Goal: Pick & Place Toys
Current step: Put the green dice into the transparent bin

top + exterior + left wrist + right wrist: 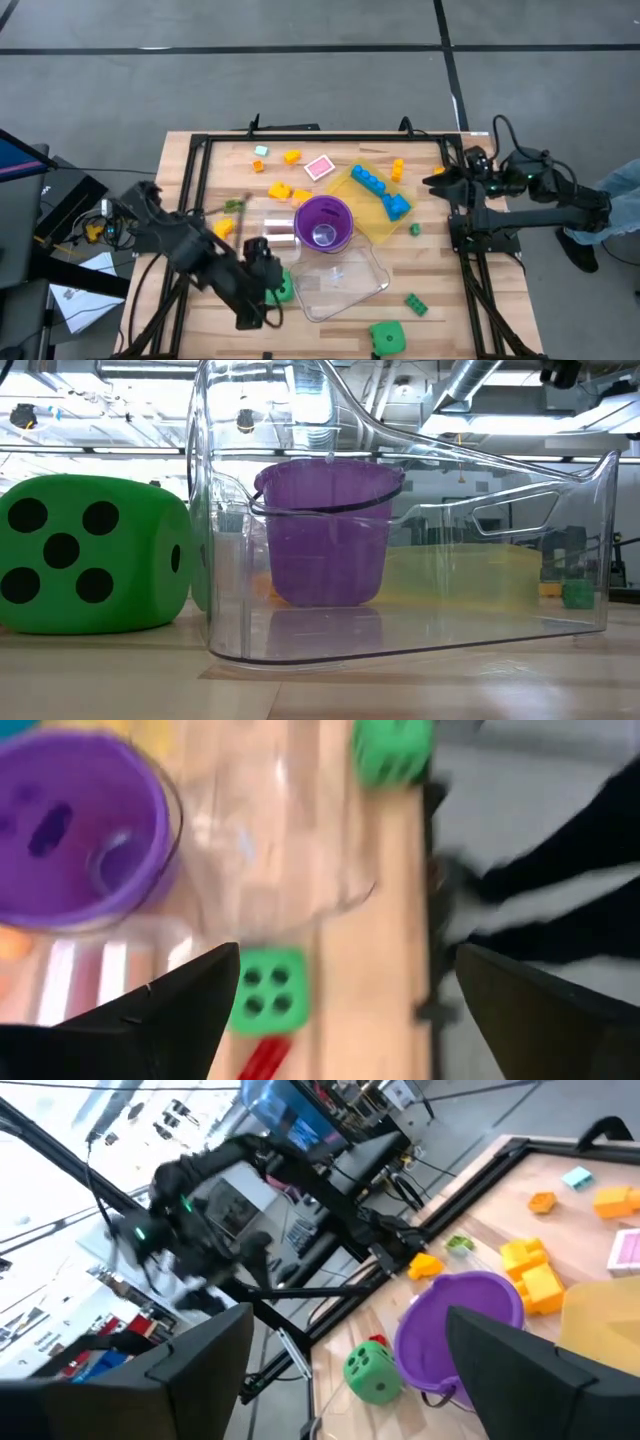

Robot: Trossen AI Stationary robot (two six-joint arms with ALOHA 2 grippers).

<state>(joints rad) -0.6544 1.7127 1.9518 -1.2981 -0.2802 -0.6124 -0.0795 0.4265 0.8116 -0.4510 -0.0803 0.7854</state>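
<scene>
Small toys lie scattered on the wooden table (200, 290): yellow bricks (280, 190), a pink piece (319, 167), and blue bricks (375, 182) on the yellow tray (370, 215). One green die (268, 992) sits at the near left beside a clear tub (340, 275); a second die (385, 335) rests at the near edge. My left gripper (347, 952) hangs open, slanting down high over the first die. My right gripper (348, 1315) stands open and level at the table's right edge, with nothing between its fingers.
A purple cup (323, 222) stands in the middle, next to the clear tub and the yellow tray. A second clear tub (275, 230) lies left of the cup. A red piece (262, 1060) lies by the near die. A black frame (190, 170) borders the table.
</scene>
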